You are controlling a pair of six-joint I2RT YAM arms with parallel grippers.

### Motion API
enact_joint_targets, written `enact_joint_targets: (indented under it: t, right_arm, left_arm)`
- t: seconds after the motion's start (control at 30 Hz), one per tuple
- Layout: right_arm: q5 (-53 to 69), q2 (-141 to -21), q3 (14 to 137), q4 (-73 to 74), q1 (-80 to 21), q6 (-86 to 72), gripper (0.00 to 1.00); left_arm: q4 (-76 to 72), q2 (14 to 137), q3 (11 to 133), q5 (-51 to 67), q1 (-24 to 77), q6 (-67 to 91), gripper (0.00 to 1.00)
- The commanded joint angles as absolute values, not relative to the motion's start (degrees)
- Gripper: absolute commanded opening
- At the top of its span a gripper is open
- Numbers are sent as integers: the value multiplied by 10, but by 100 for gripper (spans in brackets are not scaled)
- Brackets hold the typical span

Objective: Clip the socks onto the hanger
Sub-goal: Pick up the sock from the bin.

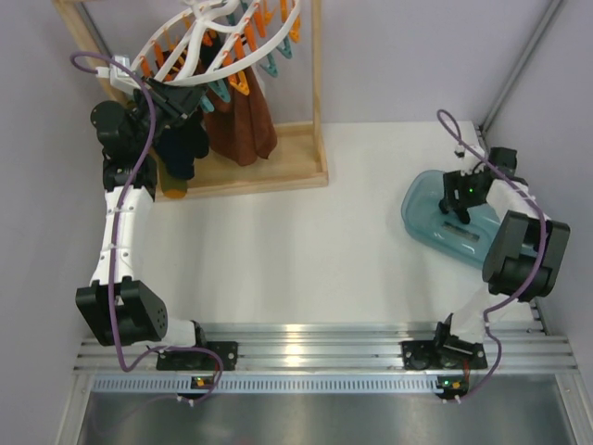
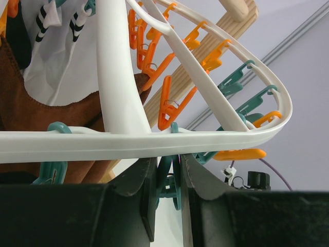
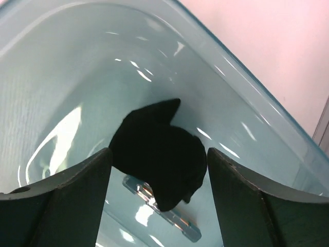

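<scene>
A white table (image 1: 352, 232) stands against pale lilac walls (image 1: 398, 56), with a wooden frame (image 1: 278, 171) at its far left corner. The round white hanger (image 2: 77, 141) hangs tilted on that frame, and rust-brown cloths (image 1: 243, 125) hang clipped under it.

The left gripper (image 2: 168, 198) is raised to the hanger, directly beneath its rim. Its jaws are closed on a teal clip (image 2: 165, 177): one finger presses each side of the clip, which hangs down from the rim into the narrow gap between them. Above the jaws a broad white spoke rises from the rim, and beyond them orange clips (image 2: 172, 103) and more teal ones line the curved ring.

The right gripper (image 3: 159, 206) is well apart from this, over on the right side of the table, lowered into a translucent pale-teal tub (image 3: 61, 77). Its jaws stand wide apart and hold nothing. A crumpled black sock (image 3: 159, 149) lies on the tub's floor between the two fingers and a little past their tips. Whether either finger touches it cannot be told.
</scene>
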State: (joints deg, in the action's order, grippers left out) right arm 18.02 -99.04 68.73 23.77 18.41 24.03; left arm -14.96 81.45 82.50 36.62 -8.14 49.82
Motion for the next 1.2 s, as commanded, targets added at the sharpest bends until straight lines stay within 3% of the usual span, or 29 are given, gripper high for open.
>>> enact_joint_targets:
  t: [0.0,0.2,0.37,0.47,0.5,0.6,0.77,0.93,1.17]
  right_arm:
    - [121,-964,689,229,137,350,75]
    - [22,-1011,703,227,108,415,79]
    - [22,-1050,758,291,107,410,69]
    - [47,-1046,759,308,107,399,44]
    - [58,-1034,757,308,108,392,28]
    - [106,-1007,764,318,108,347,0]
    - [160,-956,772,282,151,168,0]
    - [157,-904,695,215,271,-165,0]
    - [178,-913,584,249,352,-373,5]
  left_arm:
    - [-157,803,826,333,-91,497,0]
    - [-157,804,828,335,-92,498,0]
    - [-158,806,828,335,-92,499,0]
    - [-157,804,827,335,-94,497,0]
    - [-157,804,827,335,-93,498,0]
    - [-158,804,825,337,-93,500,0]
    - [-158,804,825,339,-94,500,0]
    - [-156,801,824,340,-96,497,0]
    - [-159,800,817,341,-98,504,0]
